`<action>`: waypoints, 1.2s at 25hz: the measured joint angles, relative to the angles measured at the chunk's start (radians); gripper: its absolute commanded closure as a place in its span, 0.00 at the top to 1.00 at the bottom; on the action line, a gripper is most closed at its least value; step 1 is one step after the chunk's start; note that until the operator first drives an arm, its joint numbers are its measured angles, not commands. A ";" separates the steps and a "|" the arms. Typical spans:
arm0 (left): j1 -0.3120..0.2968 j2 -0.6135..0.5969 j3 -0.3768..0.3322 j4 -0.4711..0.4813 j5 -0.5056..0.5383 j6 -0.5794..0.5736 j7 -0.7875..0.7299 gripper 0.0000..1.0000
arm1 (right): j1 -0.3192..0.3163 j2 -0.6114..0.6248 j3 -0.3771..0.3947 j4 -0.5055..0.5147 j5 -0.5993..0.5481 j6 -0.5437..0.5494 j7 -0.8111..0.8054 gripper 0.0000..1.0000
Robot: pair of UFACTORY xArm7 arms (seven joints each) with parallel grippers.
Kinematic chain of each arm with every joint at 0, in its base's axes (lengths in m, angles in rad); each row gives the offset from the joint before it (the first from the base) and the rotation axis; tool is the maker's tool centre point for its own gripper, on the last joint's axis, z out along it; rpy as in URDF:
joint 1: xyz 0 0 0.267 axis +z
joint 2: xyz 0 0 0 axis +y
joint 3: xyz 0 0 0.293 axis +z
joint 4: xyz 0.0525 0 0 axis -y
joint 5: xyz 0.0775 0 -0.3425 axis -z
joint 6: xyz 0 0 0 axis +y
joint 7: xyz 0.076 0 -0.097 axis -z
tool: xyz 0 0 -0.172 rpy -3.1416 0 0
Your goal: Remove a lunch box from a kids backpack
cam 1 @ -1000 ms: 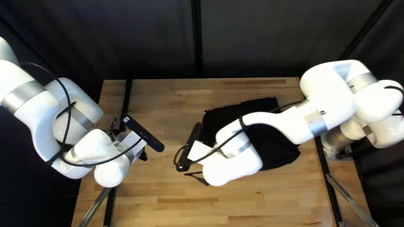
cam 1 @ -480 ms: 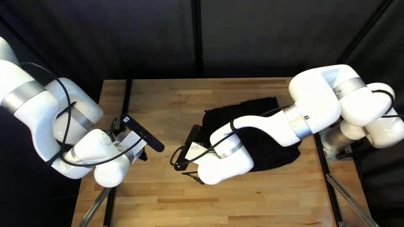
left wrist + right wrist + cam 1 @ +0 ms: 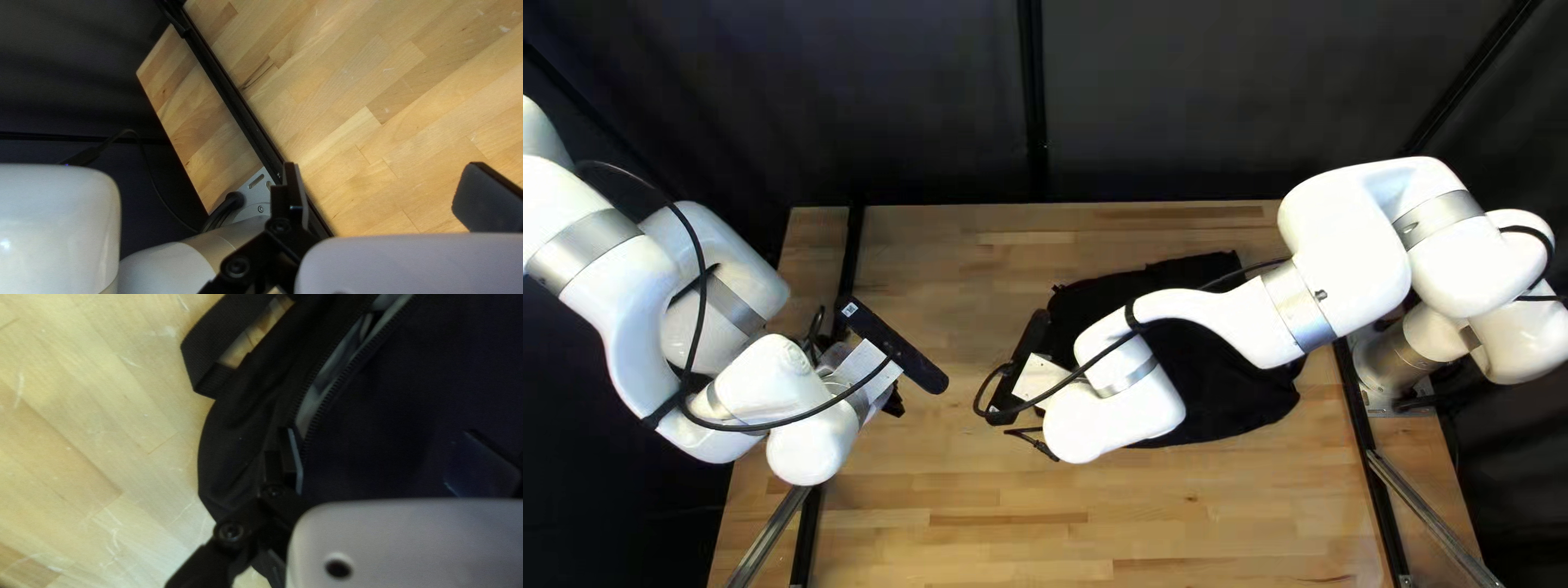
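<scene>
Top left view, left to right: left tool (image 3: 388, 177), fingers spread, unmoved above the counter (image 3: 958, 523); right tool (image 3: 384, 452), fingers spread, nothing pinched, its wrist just shifted slightly toward the counter's far edge; black backpack (image 3: 1236, 403), unmoved under the right arm (image 3: 1220, 327), its zipped opening (image 3: 333, 375) partly parted near one right finger; lunch box, unseen, presumably inside. Shift reads as aiming at the opening; extraction still pending.

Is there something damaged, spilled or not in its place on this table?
Nothing spilled or torn shows. The zip on the bag gapes, baring pale lining, which suits unpacking. Only the scuffs on the table look like wear.
</scene>
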 measured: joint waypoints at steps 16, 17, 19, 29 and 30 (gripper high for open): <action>0.000 0.000 0.000 0.000 0.000 0.000 0.000 1.00 | 0.005 -0.159 0.005 -0.136 -0.013 0.024 -0.025 0.00; 0.000 0.000 0.000 0.000 0.000 0.000 0.000 1.00 | 0.001 -0.186 0.004 -0.160 -0.013 0.024 -0.033 0.00; 0.000 0.000 0.000 0.000 0.000 0.000 0.000 1.00 | -0.010 -0.250 0.002 -0.221 -0.011 0.019 -0.056 0.00; 0.000 0.000 0.000 0.000 0.000 0.000 0.000 1.00 | -0.099 -0.493 -0.049 -0.450 0.026 -0.038 -0.226 0.00; 0.000 0.000 0.000 0.000 0.000 0.000 0.000 1.00 | -0.105 -0.501 -0.053 -0.456 0.027 -0.041 -0.236 0.00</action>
